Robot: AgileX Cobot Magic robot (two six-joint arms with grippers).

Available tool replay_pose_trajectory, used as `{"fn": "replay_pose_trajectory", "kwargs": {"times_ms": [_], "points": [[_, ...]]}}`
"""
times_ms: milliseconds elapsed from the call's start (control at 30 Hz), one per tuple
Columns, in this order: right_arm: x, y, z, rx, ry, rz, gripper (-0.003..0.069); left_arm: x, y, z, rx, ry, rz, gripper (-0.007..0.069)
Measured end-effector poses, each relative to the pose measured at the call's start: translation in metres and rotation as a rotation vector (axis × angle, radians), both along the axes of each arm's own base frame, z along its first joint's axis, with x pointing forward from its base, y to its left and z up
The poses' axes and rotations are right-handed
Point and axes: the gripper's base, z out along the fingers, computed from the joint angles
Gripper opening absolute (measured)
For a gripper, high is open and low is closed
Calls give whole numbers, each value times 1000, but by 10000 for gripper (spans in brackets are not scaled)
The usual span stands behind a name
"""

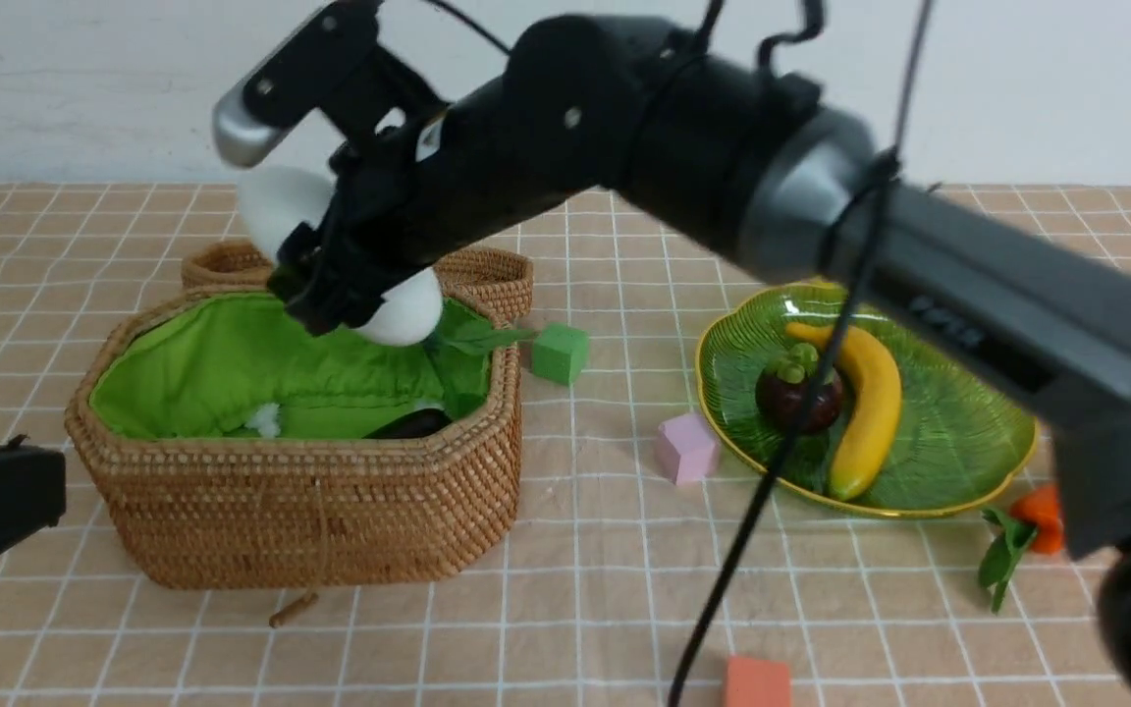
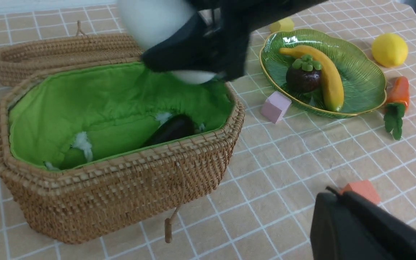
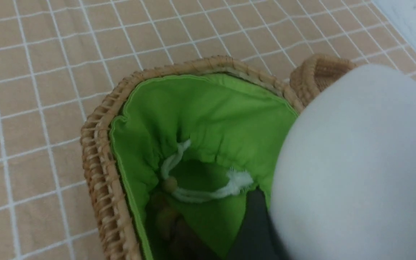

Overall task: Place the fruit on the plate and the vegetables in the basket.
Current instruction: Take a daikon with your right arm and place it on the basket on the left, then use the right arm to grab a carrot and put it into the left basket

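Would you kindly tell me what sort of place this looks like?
Probably a staged robot test bench, not a kitchen: checked cloth before a bare white wall, loose foam cubes, a robot arm holding a radish over the basket.

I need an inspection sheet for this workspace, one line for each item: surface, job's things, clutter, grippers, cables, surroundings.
Surface: checked beige cloth, flat.
Job's things: radish held above basket; eggplant inside basket; banana and mangosteen on plate; lemon and carrot on cloth beside plate.
Clutter: lid behind basket; green cube, pink cube, orange cube on cloth.
Grippers: right gripper holding radish; left gripper shut, empty, left of basket.
Cables: black cable hangs from right arm, crossing plate in front view.
Surroundings: white wall; nothing else seen.
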Motion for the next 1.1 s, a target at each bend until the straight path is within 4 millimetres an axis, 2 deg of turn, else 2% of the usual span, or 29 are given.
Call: {"fn": "replay_pose_trajectory", "kwargs": {"times_ms": [100,167,267,300,367,433,500,567,600,633,667,700,767,833,933,967,1000,1033,1100], "points": [[0,10,-9,-21,-32,24,650,0,0,0,-2,1,1,-13],[-3,12,-9,-46,-39,40,671,0,0,0,-2,2,1,-13],[-15,8,4,-116,-41,76,674,0,0,0,2,-3,-2,-13],[-26,-2,18,-181,-31,100,653,0,0,1,-2,-11,-5,-13],[-33,-9,28,-223,-22,113,635,0,-1,1,-3,-19,-8,-13],[-56,-37,58,-355,20,143,571,1,-2,3,-4,-42,-19,-13],[-70,-57,81,-403,25,133,526,1,-2,5,-8,-58,-28,-13],[-78,-73,102,-390,20,76,492,0,-3,6,-16,-67,-40,-13],[-78,-75,103,-386,27,63,485,0,-4,6,-17,-69,-41,-13],[-82,-90,118,-357,33,-21,459,0,-4,6,-27,-67,-48,-13],[-82,-100,125,-343,39,-88,439,0,-5,6,-34,-64,-52,-13],[-82,-103,126,-339,43,-105,434,0,-5,6,-36,-64,-53,-13],[-75,-142,135,-269,127,-375,367,-1,-6,6,-52,-51,-61,-13],[-67,-182,131,-219,217,-595,309,-1,-6,6,-57,-47,-63,-13],[-61,-246,106,-175,378,-905,237,-1,-7,6,-54,-48,-67,-13],[-61,-254,100,-181,397,-938,231,-1,-7,6,-53,-49,-68,-13],[-61,-276,85,-178,462,-1044,218,-2,-7,6,-50,-51,-71,-13],[-61,-309,58,-166,578,-1214,214,-2,-7,6,-45,-53,-78,-13],[-62,-345,25,-94,730,-1413,231,-2,-8,5,-40,-55,-87,-13]]}}
